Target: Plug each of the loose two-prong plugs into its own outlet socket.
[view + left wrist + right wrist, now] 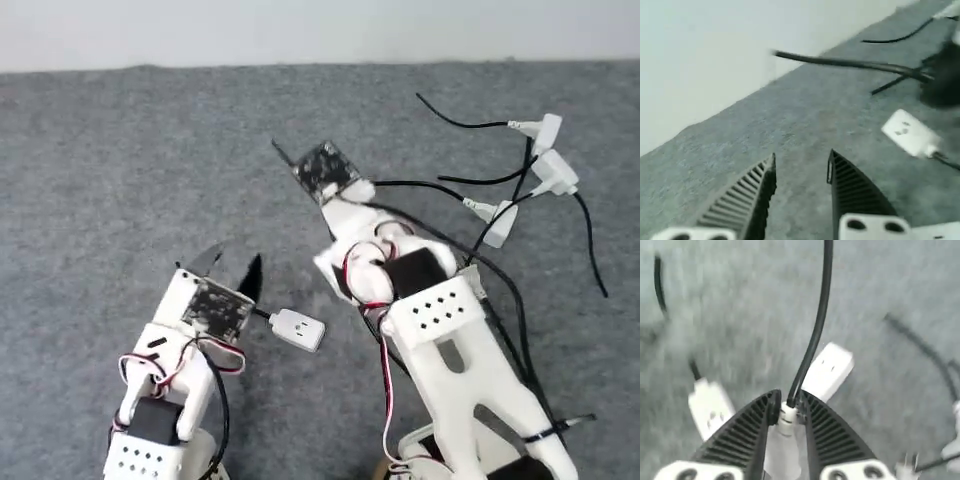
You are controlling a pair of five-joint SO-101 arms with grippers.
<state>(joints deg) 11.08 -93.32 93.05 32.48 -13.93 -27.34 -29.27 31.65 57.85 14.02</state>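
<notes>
The left gripper (230, 265) (802, 156) hangs released over the grey carpet (120, 180), its two toothed jaws spread with nothing between them. One white outlet socket (298, 328) (907, 132) lies on its black lead near it, at about four o'clock from the claw, its two slots facing up.

The right gripper (788, 400) is clenched on one white plug (782, 440), whose black cable (820, 315) runs out past the tips. Two more white blocks (827, 371) (710, 407) lie on the carpet beneath it.

Three white cable ends (545, 128) (555, 172) (500, 222) sit bunched at two o'clock on the table. From above I cannot tell whether they are plugs or sockets.
</notes>
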